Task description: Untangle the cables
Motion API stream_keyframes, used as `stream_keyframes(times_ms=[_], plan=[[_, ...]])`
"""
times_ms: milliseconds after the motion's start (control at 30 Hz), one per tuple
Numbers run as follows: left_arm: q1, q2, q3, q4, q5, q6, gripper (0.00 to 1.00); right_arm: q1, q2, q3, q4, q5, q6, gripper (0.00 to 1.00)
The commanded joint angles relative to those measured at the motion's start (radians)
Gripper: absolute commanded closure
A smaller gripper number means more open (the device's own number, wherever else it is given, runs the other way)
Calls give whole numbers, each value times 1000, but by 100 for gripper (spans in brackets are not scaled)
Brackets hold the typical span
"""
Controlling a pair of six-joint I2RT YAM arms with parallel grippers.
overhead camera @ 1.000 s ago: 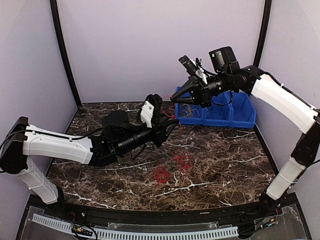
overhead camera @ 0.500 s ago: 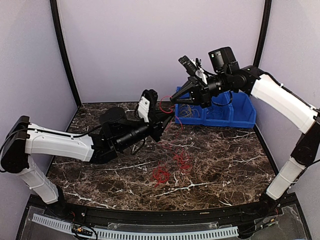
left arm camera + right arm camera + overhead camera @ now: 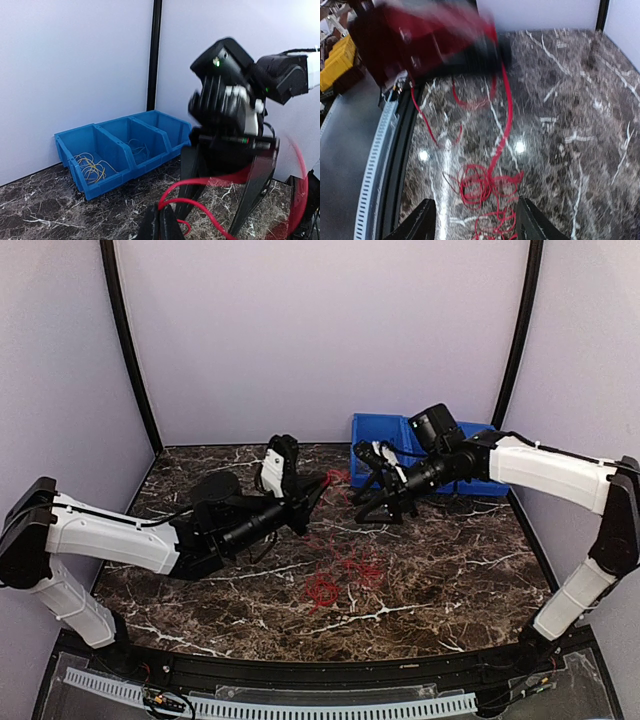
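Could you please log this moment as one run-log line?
left gripper: jaws shut on red cable | right gripper: jaws open | red tangle: on table

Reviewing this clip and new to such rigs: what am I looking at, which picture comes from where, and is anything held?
Two robot arms stand at a marble table. The wide picture comes from a fixed camera above and behind them; the other two from a camera on each wrist. The left end effector is shut on a red cable. The right end effector is open and holds nothing. More red cables lie loose on the table. At the far edge sits a blue bin with thin yellow cables in one compartment.
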Motion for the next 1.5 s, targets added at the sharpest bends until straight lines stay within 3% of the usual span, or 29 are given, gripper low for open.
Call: stream_keyframes(times_ms=[0,300,400,467,600,633,800,1000,1133,1233,1333,1467], plan=[[1,-98,-55,53,-81,-39,100,-6,32,-153,128,150,-55,42],[1,-183,-128,48,-157,-63,100,48,246,-198,153,274,-81,37],[1,-213,-150,40,-176,-60,100,52,297,-202,190,312,-40,44],[1,-261,-162,27,-194,-57,100,52,319,-202,200,336,-22,55],[1,-365,-169,-33,-234,-20,100,53,356,-209,189,346,-30,99],[1,-387,-160,-50,-251,5,100,52,364,-210,183,346,-29,100],[1,-564,-50,-233,-345,189,100,48,402,-192,158,374,-12,100],[1,-689,227,-393,-427,425,100,29,441,-170,128,370,11,100],[1,-706,333,-450,-431,483,100,22,441,-171,122,358,15,100],[1,-706,330,-462,-428,454,100,21,411,-164,104,325,7,100],[1,-702,284,-477,-406,394,100,22,343,-143,71,306,-12,81],[1,-690,214,-497,-368,300,100,21,228,-99,-3,296,-54,65]])
